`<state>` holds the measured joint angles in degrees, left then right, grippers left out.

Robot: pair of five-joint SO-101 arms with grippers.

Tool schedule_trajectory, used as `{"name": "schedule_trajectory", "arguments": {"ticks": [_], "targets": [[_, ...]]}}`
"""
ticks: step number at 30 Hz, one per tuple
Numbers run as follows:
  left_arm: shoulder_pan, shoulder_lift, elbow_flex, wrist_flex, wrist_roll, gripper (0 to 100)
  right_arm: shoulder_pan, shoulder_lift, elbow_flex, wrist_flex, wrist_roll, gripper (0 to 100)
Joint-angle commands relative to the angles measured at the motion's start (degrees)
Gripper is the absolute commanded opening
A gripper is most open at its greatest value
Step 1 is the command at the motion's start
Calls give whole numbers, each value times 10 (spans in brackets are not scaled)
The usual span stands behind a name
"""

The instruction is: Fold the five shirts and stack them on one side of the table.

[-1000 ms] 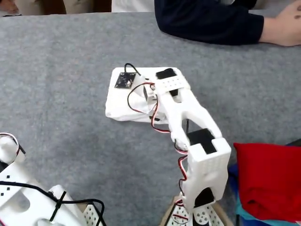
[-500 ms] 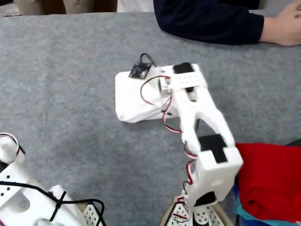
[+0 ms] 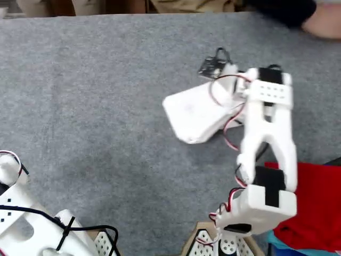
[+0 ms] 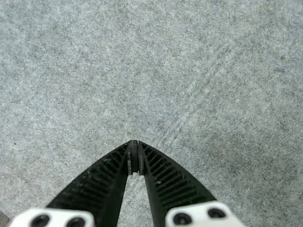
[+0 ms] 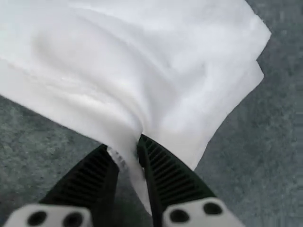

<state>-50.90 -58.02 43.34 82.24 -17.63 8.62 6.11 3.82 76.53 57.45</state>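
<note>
A folded white shirt (image 3: pixel 197 112) hangs tilted over the grey table, right of centre in the high view. My right gripper (image 5: pixel 129 150) is shut on a pinched edge of the white shirt (image 5: pixel 142 71), which spreads out ahead of the black fingers. The right arm (image 3: pixel 266 133) stretches from the table's near edge up to the shirt. A stack of folded shirts with a red one (image 3: pixel 314 202) on top lies at the near right. My left gripper (image 4: pixel 134 158) is shut on nothing, over bare grey cloth near the front left corner.
The grey table cover (image 3: pixel 85 96) is bare across the left and middle. The left arm's base and cables (image 3: pixel 32 224) sit at the front left corner. A person's dark sleeve and hand (image 3: pixel 314 16) rest at the far right edge.
My right arm has swung right with the white shirt, carrying it from the table's middle toward the red stack. The person's sleeve has drawn back toward the far right corner. The left arm has not moved.
</note>
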Motion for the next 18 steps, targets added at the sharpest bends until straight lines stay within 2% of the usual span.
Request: {"name": "schedule_trajectory", "arguments": {"ticks": [1,18], "targets": [[3,-8,-15,-6,-4,20,61,-41,-69,4,19,5],[3,-8,-18,-10,-4,20,281,-41,-302,185,171,5]]}}
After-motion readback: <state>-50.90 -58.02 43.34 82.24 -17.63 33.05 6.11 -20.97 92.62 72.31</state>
